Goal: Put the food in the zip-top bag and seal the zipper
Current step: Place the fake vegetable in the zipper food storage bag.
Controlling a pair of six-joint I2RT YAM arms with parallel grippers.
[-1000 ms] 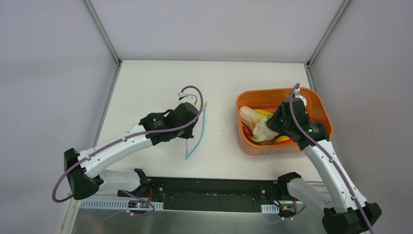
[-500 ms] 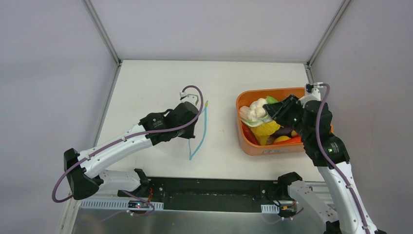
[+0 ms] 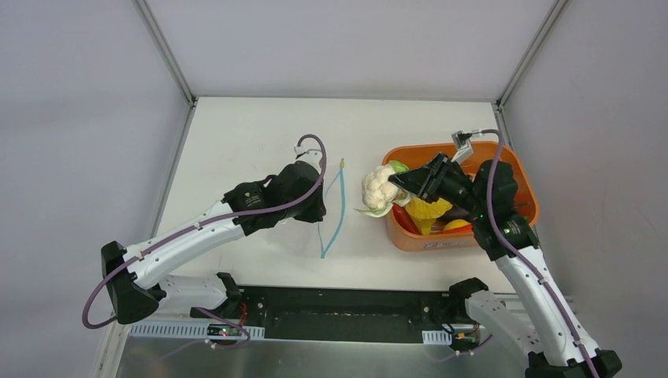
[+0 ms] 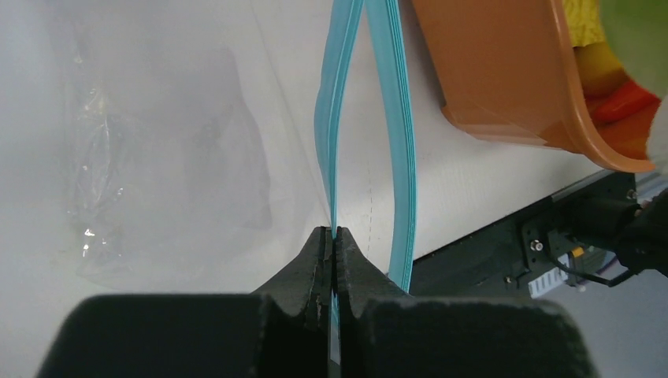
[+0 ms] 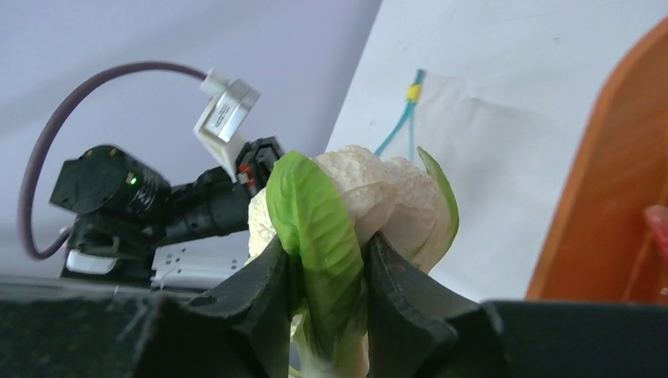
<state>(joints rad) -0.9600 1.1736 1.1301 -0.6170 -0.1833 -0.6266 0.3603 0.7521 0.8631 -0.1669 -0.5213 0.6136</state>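
My right gripper (image 3: 398,187) is shut on a white cauliflower (image 3: 379,187) with green leaves and holds it in the air just left of the orange tub (image 3: 516,169); in the right wrist view the cauliflower (image 5: 370,193) sits between my fingers. More food (image 3: 432,211), yellow and red pieces, lies in the tub. The clear zip-top bag (image 3: 303,228) is held up over the table with its blue zipper (image 3: 337,213) facing the tub. My left gripper (image 4: 332,235) is shut on one lip of the zipper (image 4: 335,134); the other lip (image 4: 398,150) bows away, so the mouth is parted.
The orange tub (image 4: 504,87) stands close to the right of the bag mouth. The table's near edge with the black mounting rail (image 3: 346,311) lies below the bag. Grey walls enclose the table at the back and both sides.
My right gripper has lifted the cauliflower out of the tub and carried it left over the tub's edge toward the bag. The left gripper has shifted the zipper slightly right.
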